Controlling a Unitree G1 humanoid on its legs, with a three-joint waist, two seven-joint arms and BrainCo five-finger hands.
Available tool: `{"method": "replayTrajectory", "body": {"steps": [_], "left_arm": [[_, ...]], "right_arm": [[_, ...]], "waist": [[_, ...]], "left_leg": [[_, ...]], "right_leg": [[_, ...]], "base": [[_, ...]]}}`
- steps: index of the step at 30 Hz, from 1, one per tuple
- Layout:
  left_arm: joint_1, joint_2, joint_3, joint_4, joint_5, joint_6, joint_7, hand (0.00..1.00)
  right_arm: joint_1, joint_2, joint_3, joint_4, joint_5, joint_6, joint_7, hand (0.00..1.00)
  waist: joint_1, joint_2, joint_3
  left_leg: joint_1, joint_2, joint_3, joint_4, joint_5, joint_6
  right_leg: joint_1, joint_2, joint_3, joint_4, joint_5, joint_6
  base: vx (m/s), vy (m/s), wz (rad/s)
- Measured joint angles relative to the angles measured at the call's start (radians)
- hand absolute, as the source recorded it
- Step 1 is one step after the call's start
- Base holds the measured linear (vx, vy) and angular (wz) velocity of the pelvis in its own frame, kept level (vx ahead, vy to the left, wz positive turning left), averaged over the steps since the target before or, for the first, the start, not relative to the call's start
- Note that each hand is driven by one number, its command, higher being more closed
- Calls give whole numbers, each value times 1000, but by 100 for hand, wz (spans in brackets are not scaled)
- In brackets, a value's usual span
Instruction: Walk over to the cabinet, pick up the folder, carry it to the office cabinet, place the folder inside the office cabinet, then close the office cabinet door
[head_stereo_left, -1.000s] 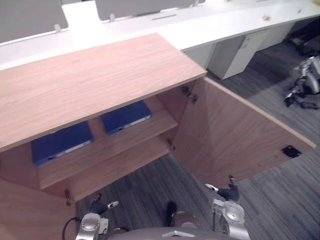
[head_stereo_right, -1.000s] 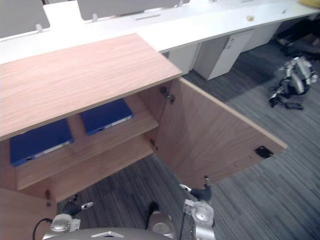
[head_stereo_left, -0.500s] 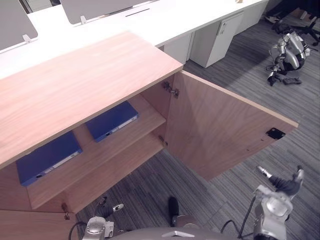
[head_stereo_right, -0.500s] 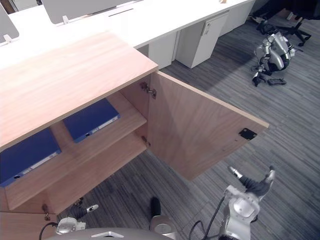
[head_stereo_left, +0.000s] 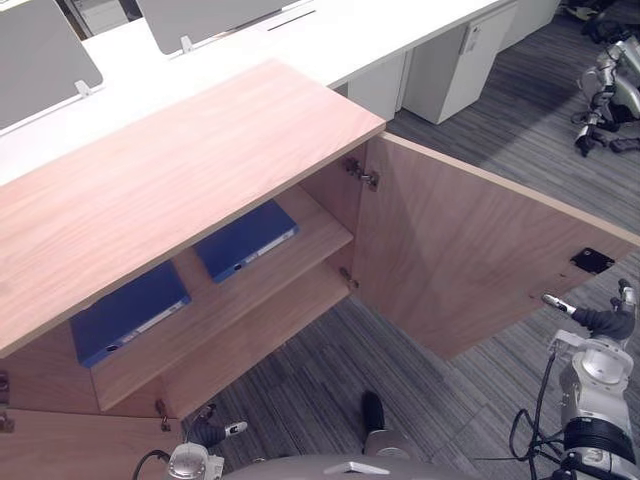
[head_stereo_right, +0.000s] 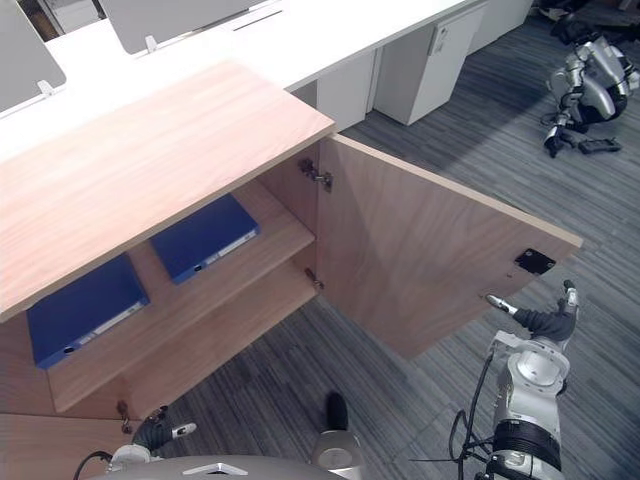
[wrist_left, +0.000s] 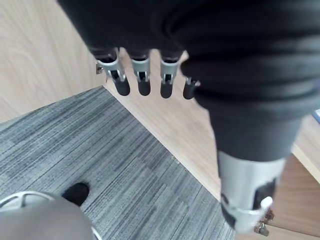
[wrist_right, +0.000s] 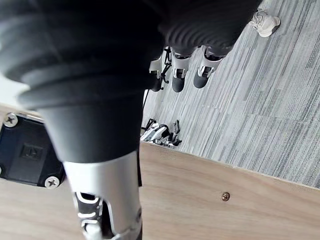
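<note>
The cabinet door (head_stereo_left: 470, 270) stands wide open, its free edge just beside the right hand (head_stereo_left: 603, 322), whose fingers are slack and empty.

Head stereo pair looks steeply down on the open cabinet (head_stereo_left: 180, 170), its door (head_stereo_left: 470, 250) and the carpet (head_stereo_left: 300, 390), both eyes sharing this scene slightly offset; each wrist camera looks along its hand at close range, left hand (wrist_left: 143, 80) over carpet by the cabinet's base, right hand (wrist_right: 179, 70) beside the door.
</note>
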Motion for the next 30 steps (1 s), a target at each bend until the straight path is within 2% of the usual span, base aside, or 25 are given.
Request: {"method": "replayTrajectory", "body": {"steps": [4, 12, 18, 19, 23, 25, 30], "left_arm": [[1, 0, -17, 0, 1, -2, 0, 0], [4, 0, -18, 0, 1, -5, 0, 0], [2, 0, -31, -1, 1, -8, 0, 0], [4, 1, -34, -1, 1, -8, 0, 0], [4, 3, -33, -1, 2, -7, 0, 0], [3, 4, -32, 0, 3, -5, 0, 0], [0, 3, -33, 3, 23, -4, 1, 0]], "right_arm": [[-19, -11, 13, 0, 1, 0, 0, 0], [-57, -32, 62, 2, 31, -1, -2, 0], [-65, -45, 110, 0, 36, -1, 0, 0], [-64, -43, 115, -12, 36, -1, 0, 0], [-9, -4, 118, -151, 33, 0, 0, 0], [56, 58, 118, -288, 19, -1, 1, 0], [177, 193, 163, -487, -17, -4, 30, 0]], "waist": [[-4, 2, -1], [0, -2, 2], [-2, -23, 15], [-2, -26, 17], [-6, -27, 18], [-16, -30, 19], [-26, -37, 19]], "left_leg": [[-10, -11, -36, -16, 14, 11], [-14, -25, -67, -17, 22, 16], [-29, -36, -114, -13, 29, 18], [-30, -37, -114, -12, 24, 9], [-31, -35, -114, -10, 15, -2], [-27, -29, -114, -8, 14, -1], [0, -9, -108, 11, -9, 3]], "right_leg": [[5, -10, -41, 0, 2, 2], [5, -18, -43, 0, 5, 7], [-10, -24, -31, 0, 3, 5], [-14, -23, -24, 0, 4, 5], [-24, -16, 9, 0, 4, 4], [-29, -3, 25, 0, 5, 3], [-28, 33, 87, 0, 18, -1]], "base": [[-50, 14, 26], [-59, 9, 4], [-85, -5, -2], [-87, -17, -11], [-39, -16, -19], [5, -35, -25], [25, -32, -43]]}}
